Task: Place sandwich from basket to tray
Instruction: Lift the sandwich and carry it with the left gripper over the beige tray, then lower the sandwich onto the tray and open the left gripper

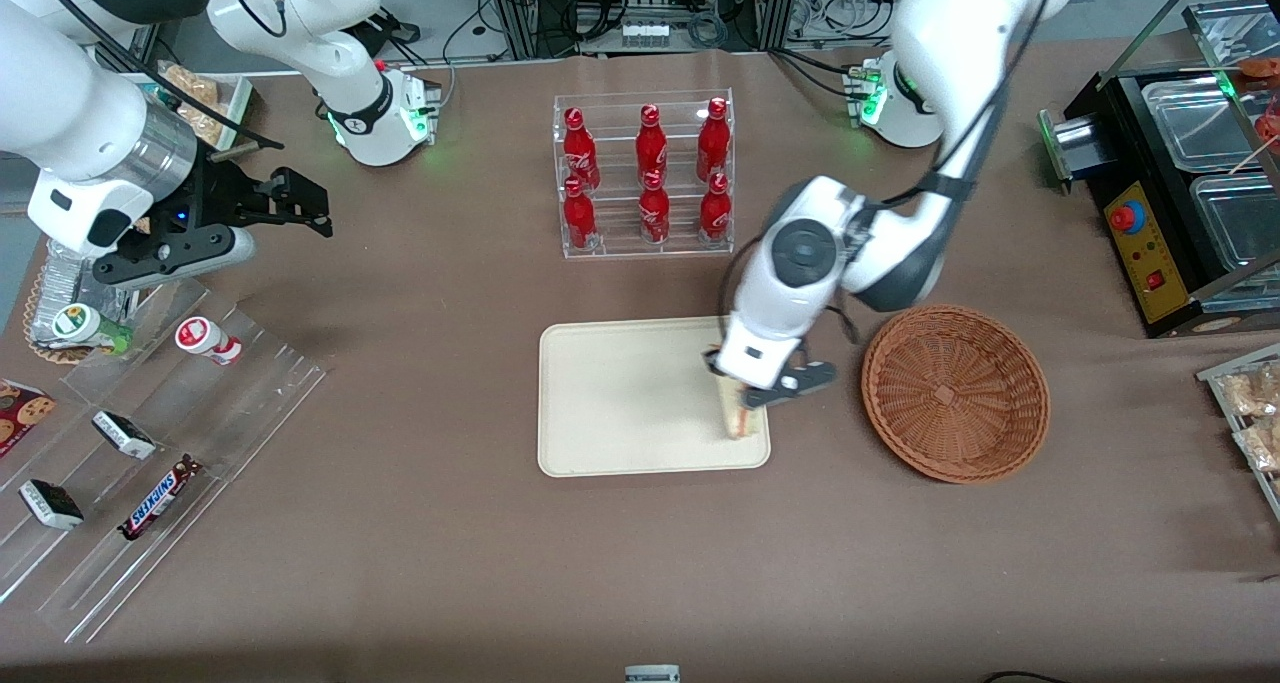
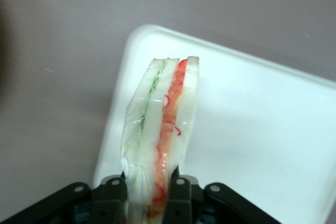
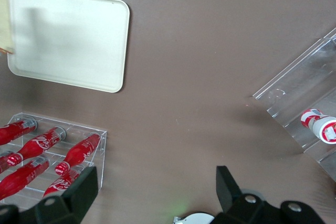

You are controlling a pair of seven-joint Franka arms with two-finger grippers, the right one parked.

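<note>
On the brown-covered desk (image 1: 400, 563), toward the parked arm's end, clear acrylic sloped racks (image 1: 150, 463) hold a Snickers bar (image 1: 158, 501), two small dark wrapped snack bars (image 1: 124, 434) and a small red-and-white bottle (image 1: 208, 341). Nearer the middle stands a clear acrylic tiered rack (image 1: 645, 175) with six red cola bottles (image 1: 651, 143) upright in two rows. Closer to the front camera than that rack lies the flat rectangular cream-beige tray (image 1: 620, 398) with rounded corners and a low rim. Over the tray's corner nearest the basket hangs the working arm's black two-finger tool (image 1: 752, 395), pinching the small triangular wedge of pale white bread, the sandwich (image 2: 163, 129), wrapped in clear film, its green and red-orange filling showing along the cut edge. The sandwich stands on edge, pointing down toward the tray; whether it touches the tray I cannot tell. Just beside the tray, toward the working arm's end, sits the round shallow basket (image 1: 955, 393) of reddish-brown woven wicker.
</note>
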